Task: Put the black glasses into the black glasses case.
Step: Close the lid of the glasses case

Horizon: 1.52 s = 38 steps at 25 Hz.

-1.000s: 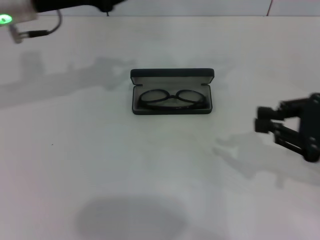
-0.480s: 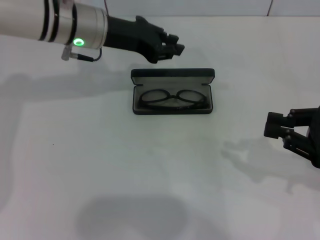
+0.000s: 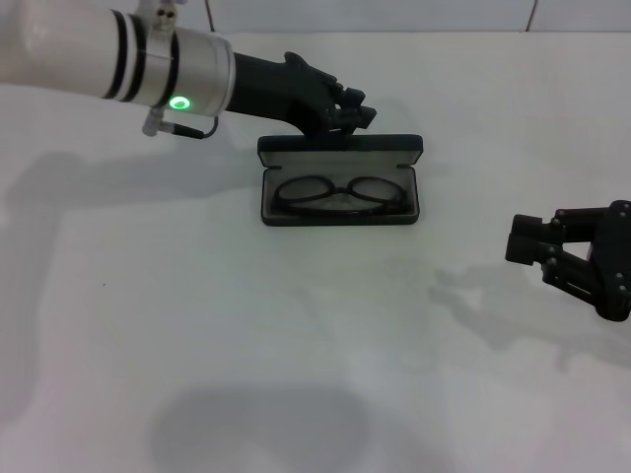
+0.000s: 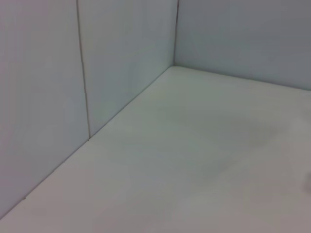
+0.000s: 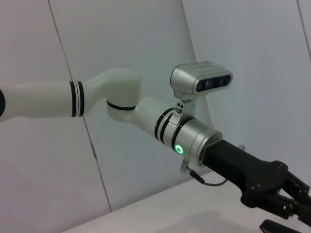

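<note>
- Just below your left gripper (image 3: 357, 113), fingers partly open, the black glasses case (image 3: 340, 181) lies open on the white table (image 3: 197, 325), the black glasses (image 3: 338, 194) inside.
- Pale panelled walls (image 4: 97, 63) meet behind it.
- Your right gripper (image 3: 523, 239), fingers nearly closed, hovers well off.

White glossy left arm (image 3: 59, 54) with two black bands, silver metal wrist cuff (image 3: 192, 74) with green glowing LED ring, thin black cable, silver wrist camera (image 5: 201, 80), matte black left gripper (image 3: 357, 111). Matte black linkage-type right gripper (image 3: 523, 239).
</note>
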Each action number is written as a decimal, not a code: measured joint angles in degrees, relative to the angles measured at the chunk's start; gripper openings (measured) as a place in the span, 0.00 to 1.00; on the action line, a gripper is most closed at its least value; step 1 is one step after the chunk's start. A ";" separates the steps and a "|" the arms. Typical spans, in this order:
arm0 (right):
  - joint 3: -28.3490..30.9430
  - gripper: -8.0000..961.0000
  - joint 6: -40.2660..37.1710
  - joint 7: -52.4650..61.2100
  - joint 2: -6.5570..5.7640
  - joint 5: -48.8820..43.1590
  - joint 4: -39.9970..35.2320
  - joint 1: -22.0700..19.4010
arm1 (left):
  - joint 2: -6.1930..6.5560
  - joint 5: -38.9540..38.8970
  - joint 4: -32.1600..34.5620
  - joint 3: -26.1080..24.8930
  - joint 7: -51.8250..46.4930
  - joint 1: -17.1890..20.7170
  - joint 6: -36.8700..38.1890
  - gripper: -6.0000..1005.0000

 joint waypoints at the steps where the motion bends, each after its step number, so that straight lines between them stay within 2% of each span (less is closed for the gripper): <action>1: 0.01 0.20 0.08 -0.03 0.00 0.01 0.04 -0.01 | -0.18 0.34 -0.25 -0.01 0.02 -0.23 -0.61 0.25; 12: 0.06 0.20 0.56 -0.26 0.00 0.06 1.62 0.01 | -1.17 2.69 -4.25 0.01 0.28 -2.72 -5.34 0.26; 29: -0.35 0.20 1.02 -0.29 0.06 0.06 2.28 0.10 | -1.39 4.16 -5.68 0.01 0.07 -2.65 -5.61 0.26; 38: -0.56 0.20 0.44 -0.29 0.09 0.05 2.51 -0.02 | -1.43 4.28 -6.97 0.01 0.02 -2.10 -3.07 0.25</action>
